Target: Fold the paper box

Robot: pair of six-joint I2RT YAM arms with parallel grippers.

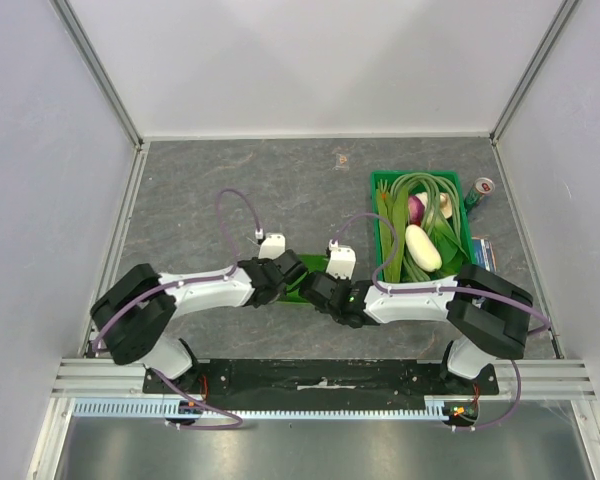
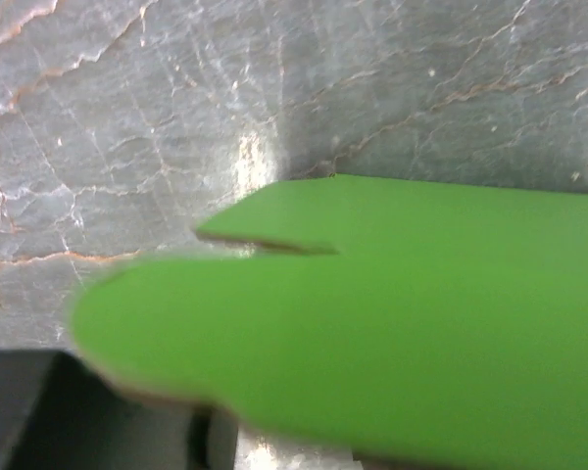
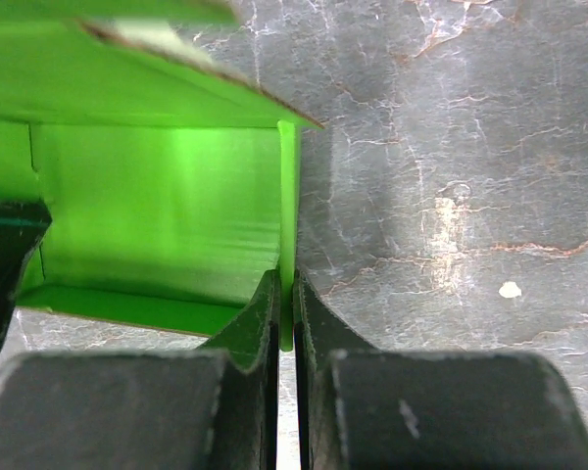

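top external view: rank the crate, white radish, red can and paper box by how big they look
1. crate
2. white radish
3. red can
Not ranked: paper box, mostly hidden in this view, so its size is unsure.

Right end effector [image 3: 286, 292] pinched tight

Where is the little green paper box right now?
In the top view the paper box sits between the left hand and right hand, just left of the vegetable crate; the right hand pinches one wall.
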